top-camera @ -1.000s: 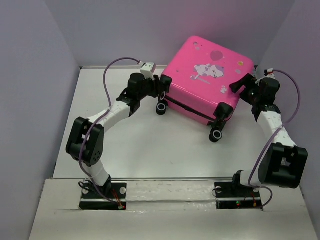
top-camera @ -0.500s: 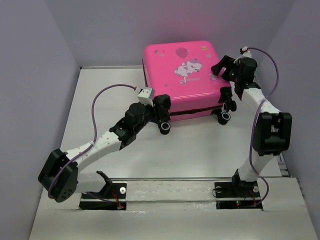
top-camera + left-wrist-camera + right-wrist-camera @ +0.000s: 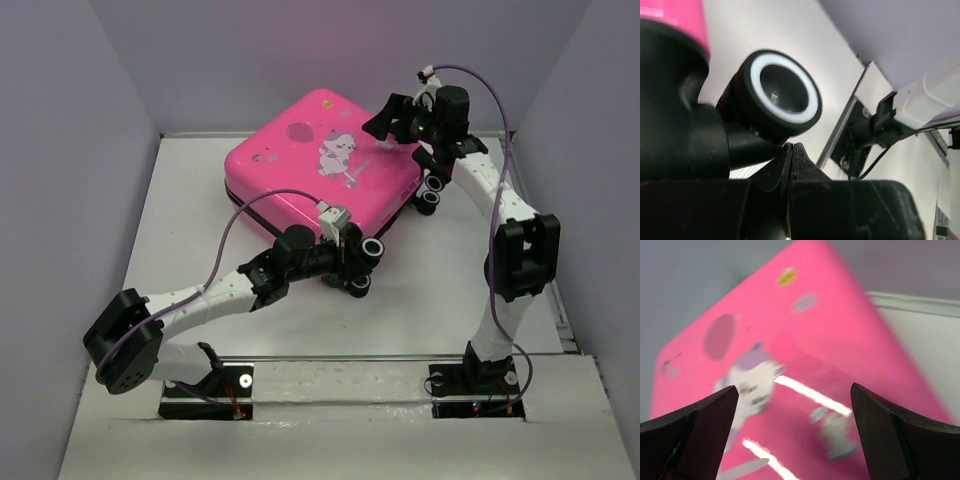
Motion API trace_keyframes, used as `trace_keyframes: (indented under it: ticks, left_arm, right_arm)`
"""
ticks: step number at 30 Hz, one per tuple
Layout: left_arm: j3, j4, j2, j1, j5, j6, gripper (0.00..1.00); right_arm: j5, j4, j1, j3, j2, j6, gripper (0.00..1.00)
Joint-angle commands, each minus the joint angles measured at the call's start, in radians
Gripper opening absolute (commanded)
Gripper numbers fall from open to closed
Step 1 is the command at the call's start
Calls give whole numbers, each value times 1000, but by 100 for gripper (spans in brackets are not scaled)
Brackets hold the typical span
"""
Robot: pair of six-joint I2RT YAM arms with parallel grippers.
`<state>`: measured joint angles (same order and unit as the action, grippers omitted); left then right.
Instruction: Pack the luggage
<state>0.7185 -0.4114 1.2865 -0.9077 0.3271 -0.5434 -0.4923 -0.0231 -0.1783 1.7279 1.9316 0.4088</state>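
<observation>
The luggage (image 3: 320, 165) is a hot-pink hard-shell suitcase with a cartoon cat print, lying closed and flat at the back of the table, turned at an angle. My left gripper (image 3: 352, 265) is at its near corner, between two black wheels (image 3: 372, 248). In the left wrist view its jaws (image 3: 791, 147) are pressed shut with nothing between them, just under a white-ringed wheel (image 3: 785, 95). My right gripper (image 3: 388, 115) hovers open over the far right corner. The right wrist view shows its fingers (image 3: 705, 425) spread wide above the printed lid (image 3: 840, 340).
Grey walls close in the white table (image 3: 450, 290) on the left, back and right. Two more wheels (image 3: 432, 190) stick out at the suitcase's right side, under the right arm. The arm bases (image 3: 205, 385) stand on the near edge rail.
The suitcase has slid left and turned, its wheeled edge swinging round. My left gripper followed a wheel and closed. My right gripper moved back and left over the lid, opening wider.
</observation>
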Motion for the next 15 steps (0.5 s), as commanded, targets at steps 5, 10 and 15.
trace_keyframes:
  ticks: [5, 10, 15]
  left_arm:
    - [38, -152, -65, 36, -56, -56, 15]
    - [18, -147, -76, 41, -57, -69, 40]
    - [7, -74, -85, 43, -75, -58, 57]
  right_arm:
    - [-63, -121, -105, -270, -485, -48, 97]
    - [43, 62, -165, -732, -797, -2, 46]
    - [81, 152, -188, -1083, -1074, 59, 7]
